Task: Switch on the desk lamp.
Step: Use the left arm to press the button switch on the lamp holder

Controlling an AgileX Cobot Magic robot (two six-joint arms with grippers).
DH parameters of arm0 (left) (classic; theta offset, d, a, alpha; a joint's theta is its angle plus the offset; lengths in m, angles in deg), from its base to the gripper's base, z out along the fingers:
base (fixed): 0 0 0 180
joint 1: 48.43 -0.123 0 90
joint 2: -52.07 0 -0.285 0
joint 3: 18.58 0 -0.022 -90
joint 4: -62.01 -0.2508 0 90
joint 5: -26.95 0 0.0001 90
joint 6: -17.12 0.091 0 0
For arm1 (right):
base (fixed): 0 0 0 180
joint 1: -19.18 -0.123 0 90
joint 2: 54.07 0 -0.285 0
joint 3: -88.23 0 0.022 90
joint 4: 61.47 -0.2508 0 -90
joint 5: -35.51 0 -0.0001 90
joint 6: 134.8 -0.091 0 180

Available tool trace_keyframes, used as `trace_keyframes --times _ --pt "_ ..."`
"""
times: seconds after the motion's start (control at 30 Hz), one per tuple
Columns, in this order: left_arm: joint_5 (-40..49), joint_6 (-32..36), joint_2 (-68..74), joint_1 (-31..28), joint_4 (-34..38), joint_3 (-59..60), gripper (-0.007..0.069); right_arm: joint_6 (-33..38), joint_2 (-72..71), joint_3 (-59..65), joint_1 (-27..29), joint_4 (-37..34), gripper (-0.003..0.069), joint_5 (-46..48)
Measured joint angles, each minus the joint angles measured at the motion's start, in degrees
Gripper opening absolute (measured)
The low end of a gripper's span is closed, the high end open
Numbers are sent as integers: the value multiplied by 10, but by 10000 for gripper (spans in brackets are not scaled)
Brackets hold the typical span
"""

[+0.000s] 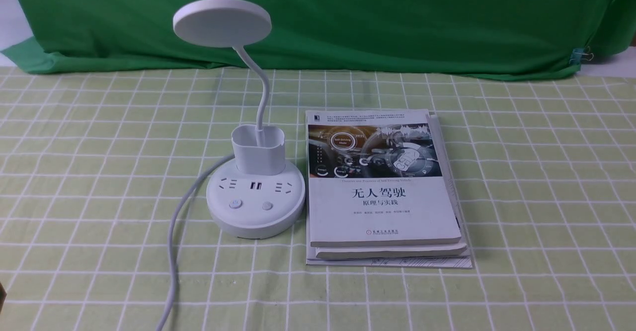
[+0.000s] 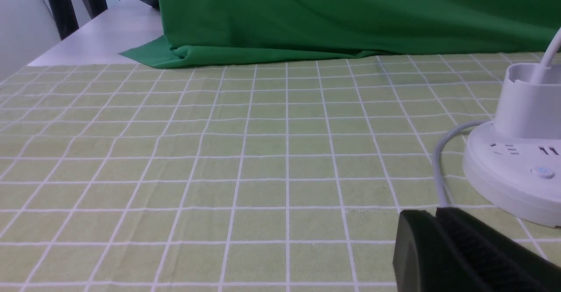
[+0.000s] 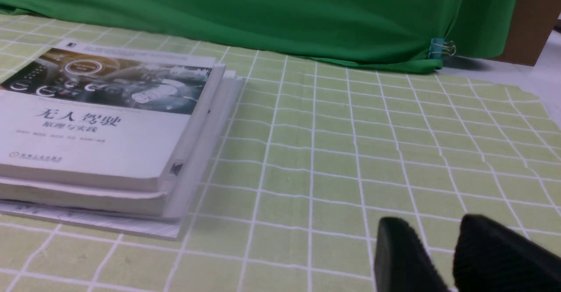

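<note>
The left gripper (image 2: 428,213) is shut, with its two black tips together and nothing between them. The right gripper (image 3: 433,222) is open, with a gap between its black tips and nothing in it. Both are well apart from the lamp (image 1: 256,199), which stands upright on the left part of the green checked cloth (image 1: 541,172). The lamp is white, with a flat round head (image 1: 222,23) on a bendy neck (image 1: 265,90), and a cup (image 1: 259,154) at the back of its round base. I see plug holes and two small buttons on the base; the left button (image 1: 235,204) has a little blue mark. A pale cord (image 1: 173,251) curls from the base toward the near edge. Just to the right of the lamp is a pile of books (image 1: 385,211). The top one says "无人驾驶" in big letters, then "原理与实践" under that. Its picture says "Self-Driving Mode", and small print at the bottom says "China Machine Press". Behind everything hangs a green sheet (image 1: 397,23), with a blue clip (image 1: 577,55) at its right side.
</note>
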Motion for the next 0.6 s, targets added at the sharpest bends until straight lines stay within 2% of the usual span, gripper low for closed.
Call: trace_keyframes --times 0.33,0.6 --pt "0 0 0 0 0 0 19 0 0 0 0 0 245 0" --pt "-12 51 0 0 -31 0 19 -1 0 0 0 0 245 0"
